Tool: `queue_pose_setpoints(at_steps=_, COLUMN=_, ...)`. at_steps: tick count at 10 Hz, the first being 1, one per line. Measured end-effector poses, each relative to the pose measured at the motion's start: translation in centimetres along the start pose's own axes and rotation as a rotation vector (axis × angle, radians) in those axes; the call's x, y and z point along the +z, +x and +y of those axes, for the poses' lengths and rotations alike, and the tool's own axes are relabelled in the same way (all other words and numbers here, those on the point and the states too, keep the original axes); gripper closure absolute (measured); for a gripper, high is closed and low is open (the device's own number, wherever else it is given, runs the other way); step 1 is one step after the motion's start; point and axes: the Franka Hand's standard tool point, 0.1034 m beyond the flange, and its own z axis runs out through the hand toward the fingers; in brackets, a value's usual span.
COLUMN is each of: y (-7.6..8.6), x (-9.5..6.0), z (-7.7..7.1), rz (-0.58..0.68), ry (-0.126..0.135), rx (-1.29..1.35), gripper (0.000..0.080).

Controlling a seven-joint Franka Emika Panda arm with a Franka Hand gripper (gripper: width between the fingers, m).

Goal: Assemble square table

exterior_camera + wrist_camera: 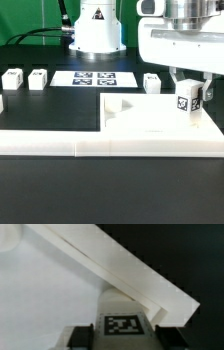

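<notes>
The square table's white panel [150, 112] lies flat on the black table, set into the corner of the L-shaped rail [110, 143]. My gripper [188, 100] is shut on a white tagged leg [186, 102] and holds it upright over the panel's corner at the exterior view's right. In the wrist view the leg [122, 322] sits between my two dark fingers [79, 336], above the panel [45, 291] beside the rail's corner [150, 291]. Three more tagged legs lie at the back: two at the exterior view's left [12, 78] [38, 78] and one by the gripper [151, 83].
The marker board [93, 78] lies flat at the back centre. The robot's white base [95, 30] stands behind it. The rail runs along the front of the panel and up its side at the exterior view's right.
</notes>
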Motion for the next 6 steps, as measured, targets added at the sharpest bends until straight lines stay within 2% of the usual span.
queue_pose_setpoints(at_steps=3, y=0.01, x=0.02, z=-0.06, rz=-0.012, ry=0.009, rx=0.211, gripper=0.0509)
queue_pose_setpoints(at_steps=5, y=0.26, x=0.01, z=-0.25, rz=-0.046, ry=0.039, rx=0.469, gripper=0.0508)
queue_pose_setpoints(at_steps=6, y=0.19, x=0.02, z=-0.25, rz=-0.046, ry=0.038, rx=0.452, gripper=0.0508)
